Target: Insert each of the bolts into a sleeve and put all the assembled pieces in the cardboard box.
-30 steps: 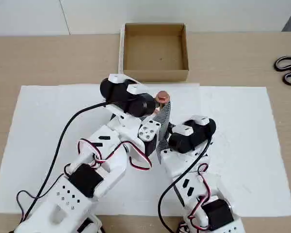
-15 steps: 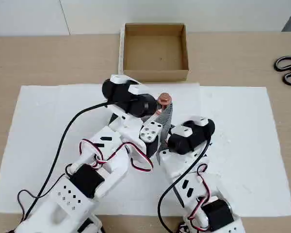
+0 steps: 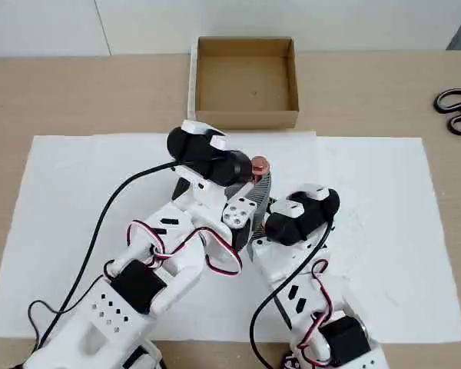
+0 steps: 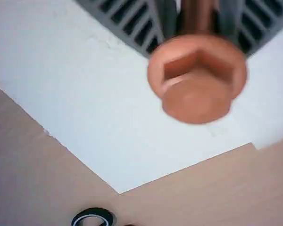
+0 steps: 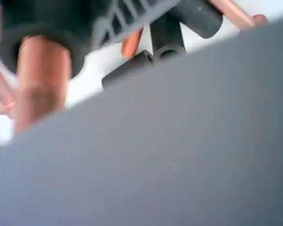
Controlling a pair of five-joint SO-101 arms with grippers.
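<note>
From above, my left pincer (image 3: 259, 172) was closed on a copper bolt (image 3: 259, 164), head uppermost. It hung over the white sheet (image 3: 384, 231), near the cardboard box (image 3: 246, 119) but outside it. My right arm (image 3: 300, 215) sat just beside it.

At my left wrist, ribbed grey fingers (image 4: 127, 19) clamped the bolt's shank, with its hexagonal head (image 4: 197, 77) closest to the lens.

At my right wrist, my left pincer's finger showed as a grey slab, and I could not tell whether my right pincer was open or closed. Beyond it, dark sleeves (image 5: 132, 68) and loose bolts (image 5: 236, 13) lay on the sheet.
</note>
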